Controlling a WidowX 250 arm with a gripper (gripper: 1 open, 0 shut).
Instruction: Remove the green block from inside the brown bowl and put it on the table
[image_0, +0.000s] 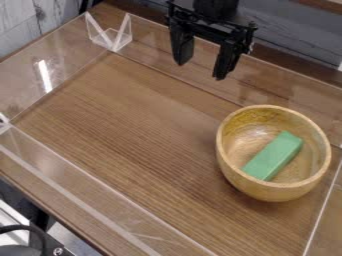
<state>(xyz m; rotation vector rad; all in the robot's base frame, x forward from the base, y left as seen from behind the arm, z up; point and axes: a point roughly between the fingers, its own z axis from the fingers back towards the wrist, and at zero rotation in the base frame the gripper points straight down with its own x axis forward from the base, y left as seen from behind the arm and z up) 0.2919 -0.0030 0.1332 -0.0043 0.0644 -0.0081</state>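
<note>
Wood-grain table with clear walls fills the view. Near its right edge sits the brown bowl, the green block lying slantwise inside. Toward the far edge hangs the gripper, released and empty, well apart from the bowl. Risk: fingers descending carelessly could strike the thick rim, tipping the bowl.
</note>
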